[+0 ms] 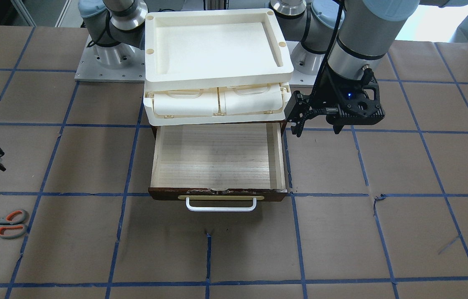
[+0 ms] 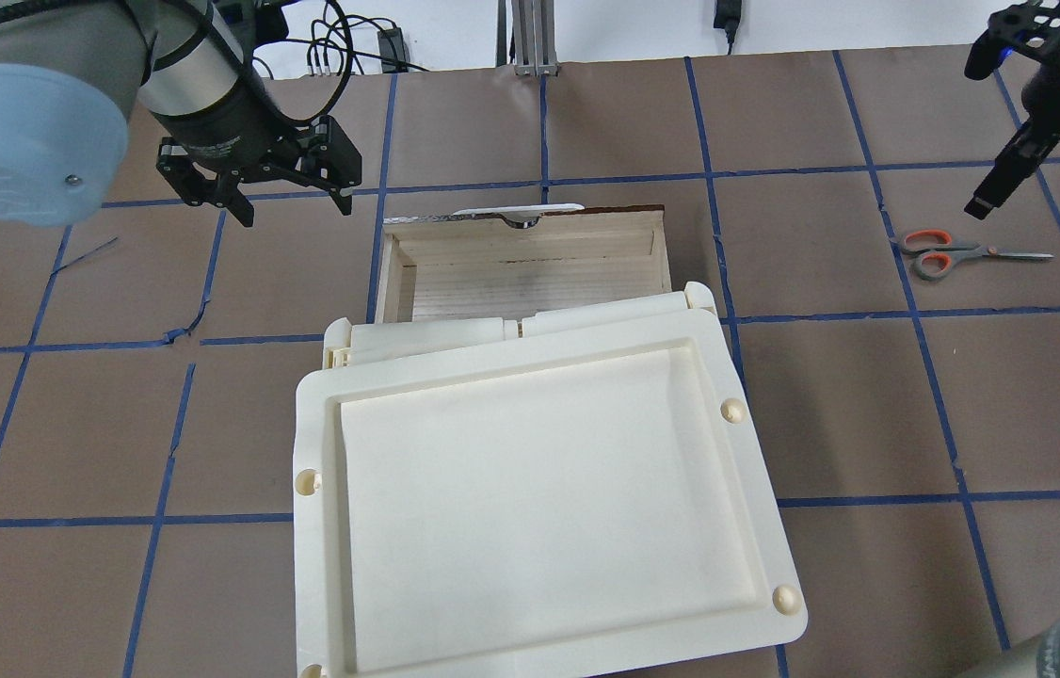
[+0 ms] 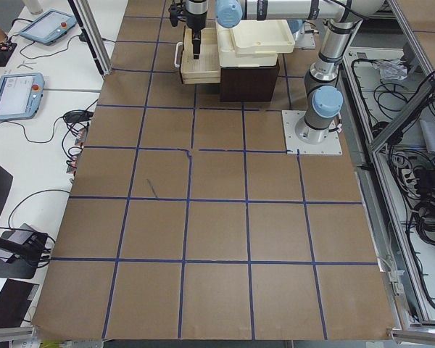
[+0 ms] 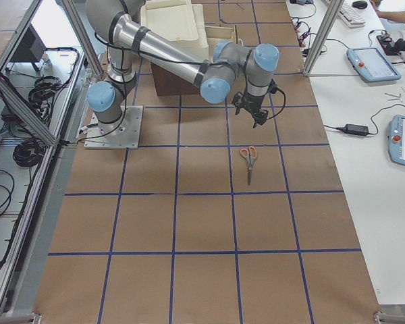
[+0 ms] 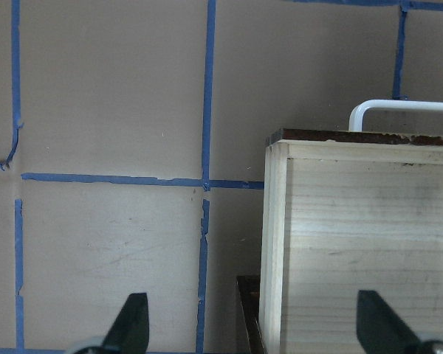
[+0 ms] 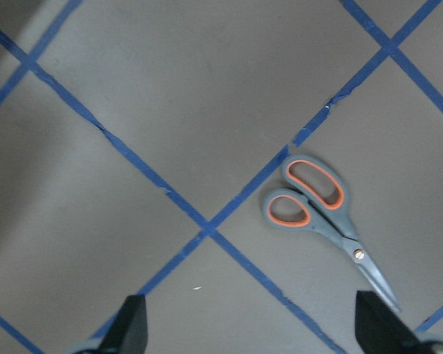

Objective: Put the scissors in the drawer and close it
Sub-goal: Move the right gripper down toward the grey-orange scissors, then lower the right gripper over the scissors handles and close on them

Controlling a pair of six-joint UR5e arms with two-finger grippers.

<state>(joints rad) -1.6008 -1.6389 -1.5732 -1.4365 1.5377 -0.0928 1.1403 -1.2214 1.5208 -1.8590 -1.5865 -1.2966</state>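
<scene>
Grey-handled scissors (image 1: 3, 224) lie flat at lower left, well apart from the open, empty drawer (image 1: 217, 155), so the right gripper (image 6: 252, 328) hovers near them, spread, presumably to grasp, while the left gripper (image 5: 255, 321), also spread, hangs beside the drawer.

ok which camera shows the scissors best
The right wrist-mounted view: the scissors lie close below, large, orange-lined loops clear. Overhead exterior and exterior right show them whole but small; exterior front-facing cuts off the blade tips. Exterior left and left wrist-mounted miss them.
</scene>
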